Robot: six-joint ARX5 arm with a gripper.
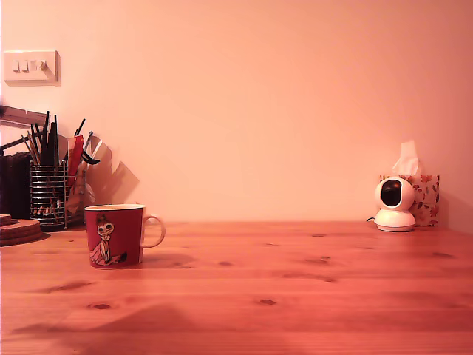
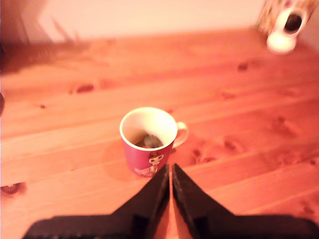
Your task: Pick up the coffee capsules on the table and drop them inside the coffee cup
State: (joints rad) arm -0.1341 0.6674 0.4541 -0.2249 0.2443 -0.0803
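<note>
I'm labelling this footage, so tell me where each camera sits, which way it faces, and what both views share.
Exterior view: low, near table height, facing the wall; no part of the robot shows.
Wrist view: above the table, looking down over the gripper, its dark jaws closed together, at the coffee cup with something dark inside.
Shared: the coffee cup, the table, the white camera and the tissue box behind it.
</note>
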